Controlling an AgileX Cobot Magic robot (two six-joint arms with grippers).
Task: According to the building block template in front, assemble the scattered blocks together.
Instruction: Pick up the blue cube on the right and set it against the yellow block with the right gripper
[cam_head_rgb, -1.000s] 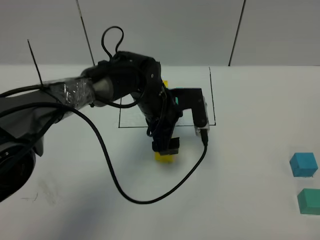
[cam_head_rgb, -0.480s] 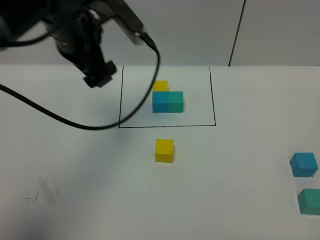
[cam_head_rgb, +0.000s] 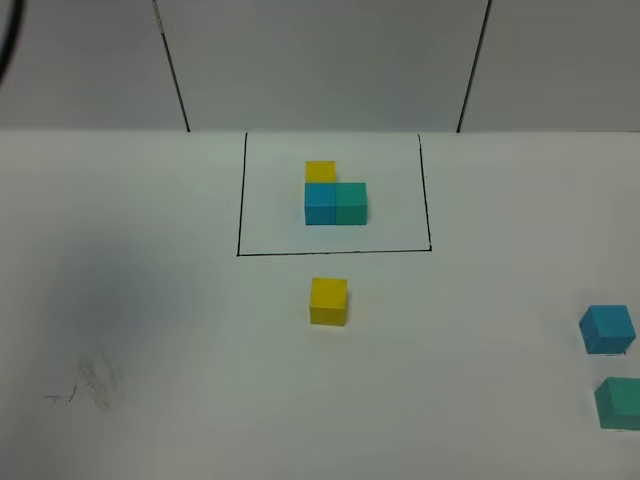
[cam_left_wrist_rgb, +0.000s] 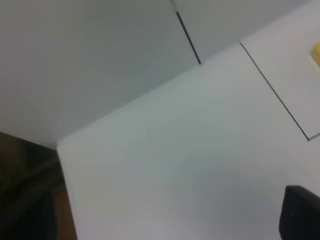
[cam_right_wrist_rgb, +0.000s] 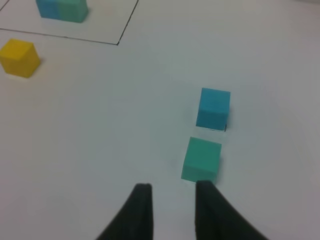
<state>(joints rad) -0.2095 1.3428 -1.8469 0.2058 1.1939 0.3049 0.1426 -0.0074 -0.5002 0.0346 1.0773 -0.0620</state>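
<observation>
Plainly, the building block template (cam_head_rgb: 335, 196) sits far back on the white table (cam_head_rgb: 150, 330), an L of yellow, blue and teal-green cubes touching one another inside a thin black rectangle (cam_head_rgb: 335, 252). Just outside that frame, on the near side, the loose yellow block (cam_head_rgb: 328, 301) stands alone. The sky-blue block (cam_head_rgb: 607, 329) and the teal-green block (cam_head_rgb: 620, 402) lie well apart from it, far to the right (close together, but not touching). The right gripper (cam_right_wrist_rgb: 173, 186) hovers well short of the teal-green block, its fingers spread and gripping nothing; bare table lies between it and the yellow block. Of the left gripper (cam_left_wrist_rgb: 301, 214) two dark blurred fingers show, wide apart, so it is open. Grey wall panels (cam_head_rgb: 320, 60) stand behind.
</observation>
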